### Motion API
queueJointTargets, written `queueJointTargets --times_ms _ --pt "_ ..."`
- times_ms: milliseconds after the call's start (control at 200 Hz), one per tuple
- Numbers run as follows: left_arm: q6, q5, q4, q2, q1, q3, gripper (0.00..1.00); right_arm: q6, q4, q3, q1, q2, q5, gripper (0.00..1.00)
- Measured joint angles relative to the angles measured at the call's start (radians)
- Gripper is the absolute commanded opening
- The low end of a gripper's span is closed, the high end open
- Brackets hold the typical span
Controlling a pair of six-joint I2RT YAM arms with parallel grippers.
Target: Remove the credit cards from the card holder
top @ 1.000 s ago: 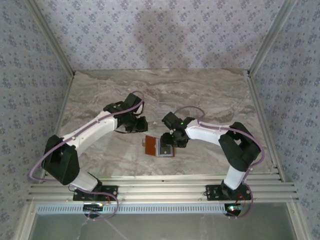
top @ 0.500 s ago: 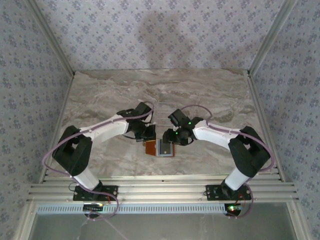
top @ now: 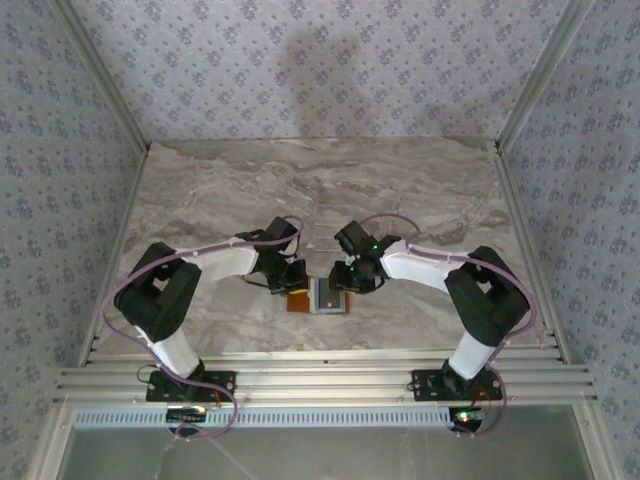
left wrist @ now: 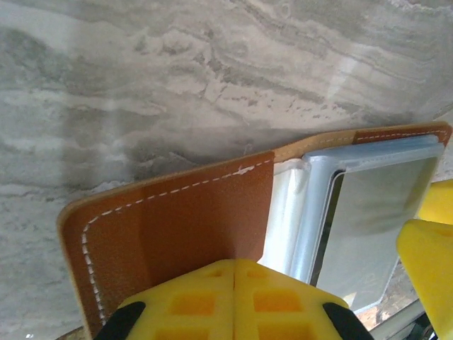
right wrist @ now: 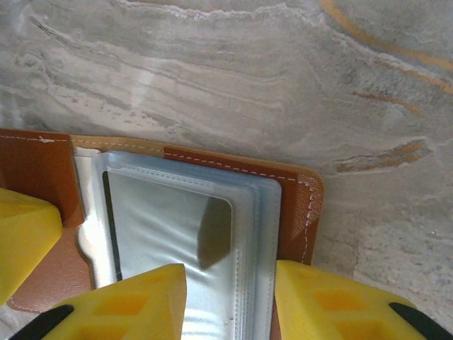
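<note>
The card holder (top: 318,298) lies open on the marble table, orange-brown leather with pale blue-grey plastic sleeves (right wrist: 177,227). The credit cards are hidden inside the cloudy sleeves; only a thin dark edge (right wrist: 107,219) shows through. My left gripper (left wrist: 234,265) is shut, its yellow tips resting on the holder's left leather flap (left wrist: 177,227). My right gripper (right wrist: 230,283) stands open over the right half. One of its fingers (right wrist: 127,301) is over the top sleeve and the other is by the leather's right edge (right wrist: 301,212). The sleeve stack's edge lies between them.
The marble table (top: 420,190) stretches back to patterned walls on three sides. A metal rail (top: 320,380) runs along the near edge. Both arms bend in over the table's front middle, and the right finger (left wrist: 428,248) shows at the left wrist view's edge.
The left arm swung inward and down onto the card holder. The left gripper moved from behind the holder to its left flap. The right gripper's jaws narrowed around the sleeve stack.
</note>
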Motion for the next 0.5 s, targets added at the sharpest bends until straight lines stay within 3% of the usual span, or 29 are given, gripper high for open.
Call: queueJointTargets --times_ms 255,500 --pt "-0.043 0.090 0.150 0.000 0.024 -0.074 0.20 0.000 0.013 -0.006 -0.002 0.007 -0.004 0.28" --pt "-0.059 0.170 0.242 0.013 0.026 -0.083 0.19 0.000 0.022 -0.007 -0.005 0.007 -0.008 0.26"
